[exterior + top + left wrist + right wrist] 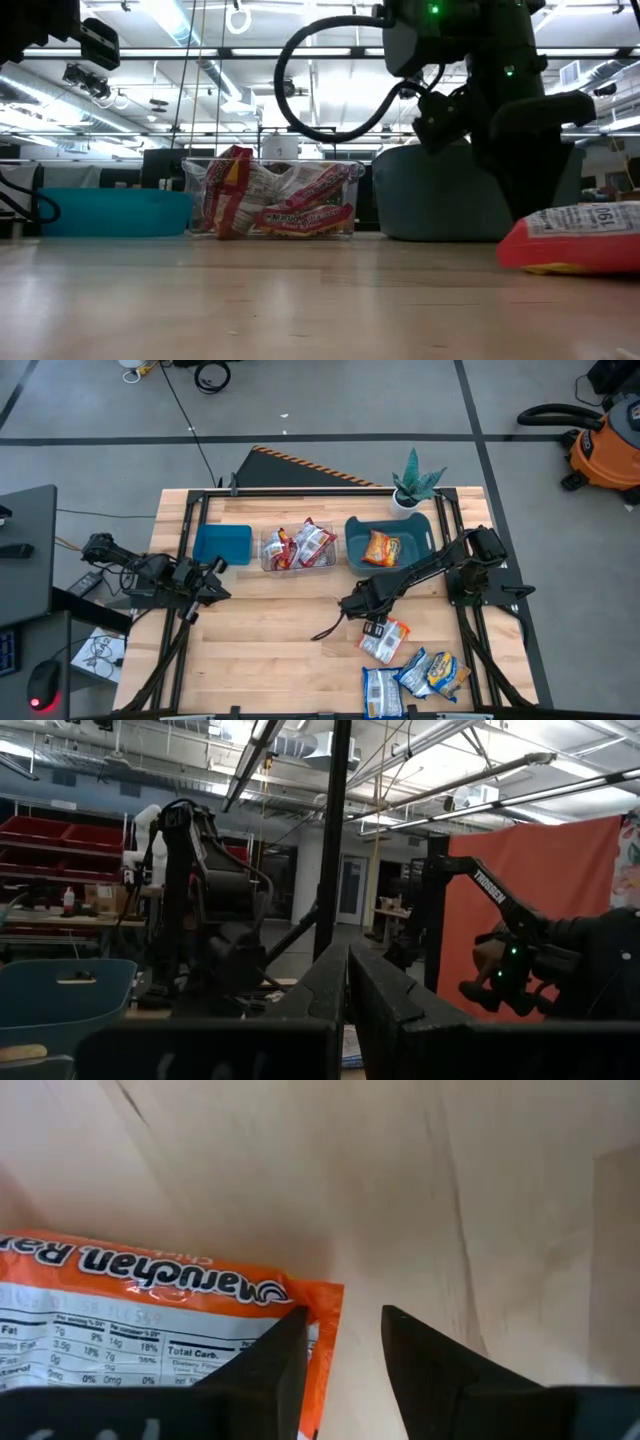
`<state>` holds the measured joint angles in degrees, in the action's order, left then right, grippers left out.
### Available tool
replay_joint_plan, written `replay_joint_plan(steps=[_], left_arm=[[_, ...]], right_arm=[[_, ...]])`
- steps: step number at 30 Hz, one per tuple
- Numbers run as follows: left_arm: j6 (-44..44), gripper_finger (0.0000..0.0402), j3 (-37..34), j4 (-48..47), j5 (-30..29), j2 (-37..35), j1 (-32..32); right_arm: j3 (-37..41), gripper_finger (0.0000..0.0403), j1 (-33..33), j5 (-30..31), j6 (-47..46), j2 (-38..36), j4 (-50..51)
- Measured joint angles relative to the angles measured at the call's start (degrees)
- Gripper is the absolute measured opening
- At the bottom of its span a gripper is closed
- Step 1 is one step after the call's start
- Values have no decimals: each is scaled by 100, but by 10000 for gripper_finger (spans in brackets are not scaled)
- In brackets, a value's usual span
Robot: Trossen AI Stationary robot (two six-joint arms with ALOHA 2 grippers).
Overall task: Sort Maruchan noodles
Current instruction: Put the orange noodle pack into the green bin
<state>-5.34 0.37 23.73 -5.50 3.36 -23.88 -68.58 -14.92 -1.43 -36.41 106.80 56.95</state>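
Where gripper (335,1345) straddles packet (150,1330) edge, open

— Floor? 
— Grey concrete floor (400,400) with dark seams; an orange shop vacuum (605,448) stands at one side.
— Overhead? 
— Strip lights (180,20) and exposed ducting (340,745); an orange curtain (560,870) hangs behind.

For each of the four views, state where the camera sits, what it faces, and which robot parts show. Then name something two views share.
High: overhead, facing down; both arms, table.
Low: table height, facing the clear tub; right arm above.
Left wrist: facing the room; own fingers.
Right wrist: facing down; right gripper open at the orange packet.
Shared: that packet, high and right wrist.
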Motion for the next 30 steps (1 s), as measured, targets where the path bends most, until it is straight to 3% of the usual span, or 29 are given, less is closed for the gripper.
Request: replay_joint_plan(steps=[10, 16, 21, 25, 30], left_arm=[[2, 23, 1, -1, 0, 0, 0], [2, 23, 1, -2, 0, 0, 0], [2, 23, 0, 1, -2, 0, 1], [2, 23, -1, 0, -2, 0, 0], [5, 23, 1, 1, -4, 0, 2]], right_arm=[[26, 108, -24, 140, 167, 0, -364], [-186, 107, -27, 540, 5, -189, 93], [-454, 109, -46, 539, -179, -214, 119], [-358, 128, -44, 295, -116, -88, 208], [-333, 188, -61, 238, -181, -105, 298]])
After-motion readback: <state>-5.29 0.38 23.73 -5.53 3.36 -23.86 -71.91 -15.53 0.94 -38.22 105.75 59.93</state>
